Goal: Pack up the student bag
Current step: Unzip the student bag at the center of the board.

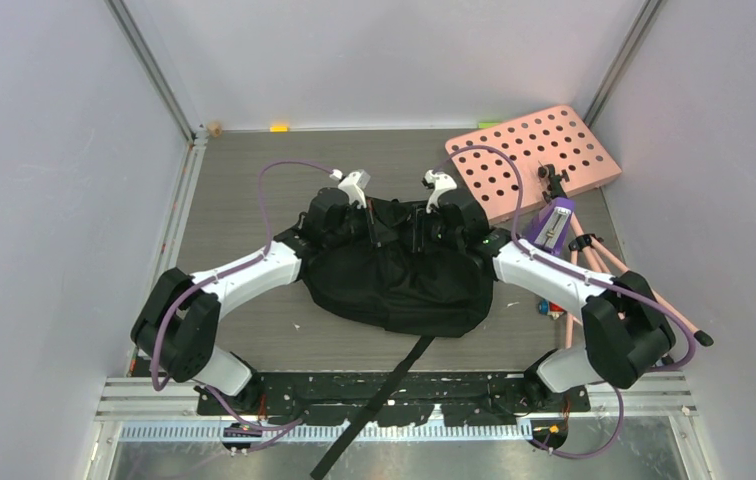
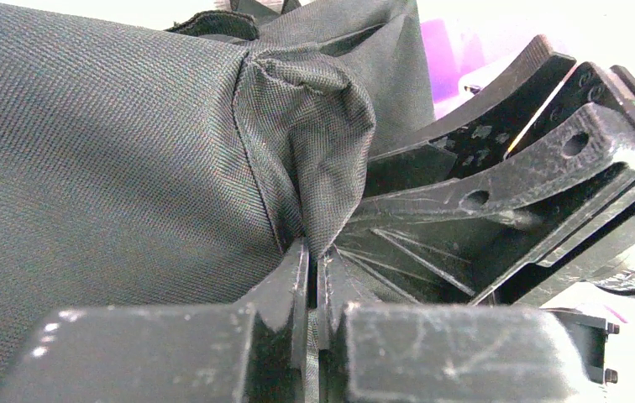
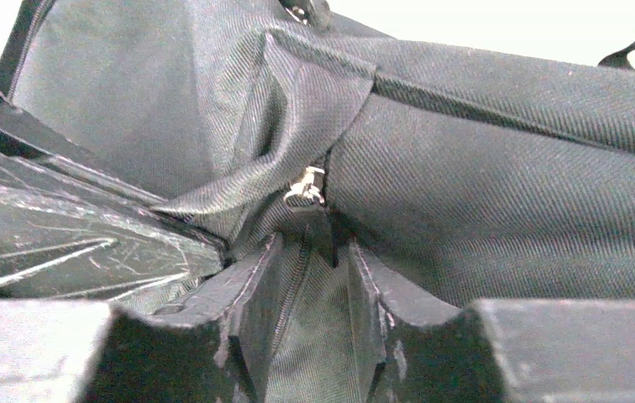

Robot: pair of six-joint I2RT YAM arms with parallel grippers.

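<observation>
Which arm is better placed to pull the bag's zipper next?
Right, probably: the right tool is open around fabric right at the zipper pull; the left tool is shut on the bag.

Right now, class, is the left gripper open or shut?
Shut. In the left wrist view the left gripper pinches a fold of the student bag between nearly touching fingers.

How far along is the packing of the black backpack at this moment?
Done: nothing visibly packed; the pink perforated board lies outside. In hand: the left tool pinches the black fabric backpack; the right tool straddles fabric by the zip pull. Remaining: opening it, loading.
</observation>
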